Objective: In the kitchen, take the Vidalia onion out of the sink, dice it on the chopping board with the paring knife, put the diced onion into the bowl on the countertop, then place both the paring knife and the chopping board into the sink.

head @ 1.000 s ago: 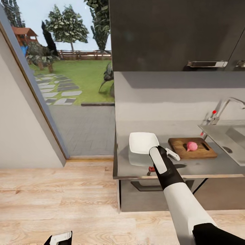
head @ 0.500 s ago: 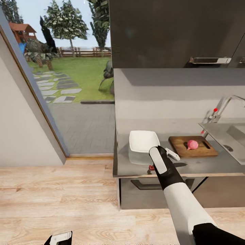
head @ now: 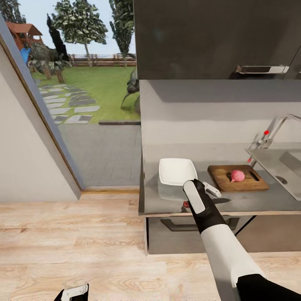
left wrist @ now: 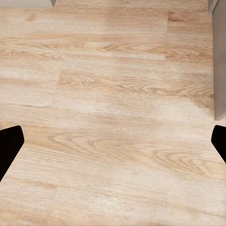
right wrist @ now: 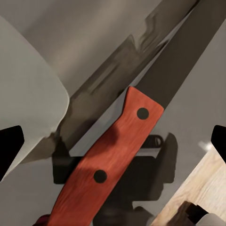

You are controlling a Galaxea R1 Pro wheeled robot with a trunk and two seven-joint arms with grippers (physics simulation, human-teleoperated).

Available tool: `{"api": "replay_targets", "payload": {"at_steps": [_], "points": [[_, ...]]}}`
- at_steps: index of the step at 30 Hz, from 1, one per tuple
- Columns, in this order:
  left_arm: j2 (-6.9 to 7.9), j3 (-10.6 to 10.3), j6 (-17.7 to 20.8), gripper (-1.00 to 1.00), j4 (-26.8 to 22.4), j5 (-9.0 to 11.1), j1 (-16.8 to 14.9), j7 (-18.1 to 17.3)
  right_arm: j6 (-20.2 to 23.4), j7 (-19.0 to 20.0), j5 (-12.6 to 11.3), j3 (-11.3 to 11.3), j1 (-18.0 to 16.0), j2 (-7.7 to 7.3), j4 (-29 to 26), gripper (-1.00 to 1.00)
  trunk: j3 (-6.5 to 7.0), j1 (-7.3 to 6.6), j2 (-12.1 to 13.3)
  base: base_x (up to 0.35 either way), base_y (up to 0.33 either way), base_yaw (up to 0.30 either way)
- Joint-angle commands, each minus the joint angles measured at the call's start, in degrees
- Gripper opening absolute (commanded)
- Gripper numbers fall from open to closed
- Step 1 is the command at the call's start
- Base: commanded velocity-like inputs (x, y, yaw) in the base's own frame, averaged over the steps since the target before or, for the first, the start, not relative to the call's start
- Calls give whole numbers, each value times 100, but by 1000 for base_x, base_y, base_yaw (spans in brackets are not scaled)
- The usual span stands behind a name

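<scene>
The pinkish Vidalia onion (head: 237, 176) lies on the wooden chopping board (head: 221, 179), on the grey countertop (head: 167, 201) left of the sink (head: 278, 165). The white square bowl (head: 177, 172) stands left of the board. In front of the bowl lies the paring knife (right wrist: 106, 160), with its red-orange handle and dark blade (right wrist: 174, 80); in the head view a red bit of the knife (head: 185, 204) peeks out beside my wrist. My right gripper (right wrist: 113, 141) hangs open over the handle, fingers wide on either side. Low over the wooden floor, my left gripper (left wrist: 113, 146) is open and empty.
A chrome tap with a red knob (head: 267, 136) rises behind the sink. Dark wall cupboards (head: 217, 37) hang above the counter. A glass door (head: 83, 104) to the left looks onto a garden. Pale wooden floor (head: 71, 238) spreads in front of the cabinets.
The whole picture has shifted slightly, so the camera moved. My right arm stays over the knife, and the onion, board and bowl rest as before. Both grippers stay open.
</scene>
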Motion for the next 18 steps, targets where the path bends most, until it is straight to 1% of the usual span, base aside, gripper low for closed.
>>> {"api": "replay_targets", "payload": {"at_steps": [1,18], "points": [[2,11,-36,100,24,-44,-11,36,55,-34,-17,3,-5,0,-5,100,-19,3,-12,0,0,0],[2,11,-36,100,24,-42,-11,35,55,-25,-17,3,-5,0,-5,100,-155,3,-12,0,0,0]]}}
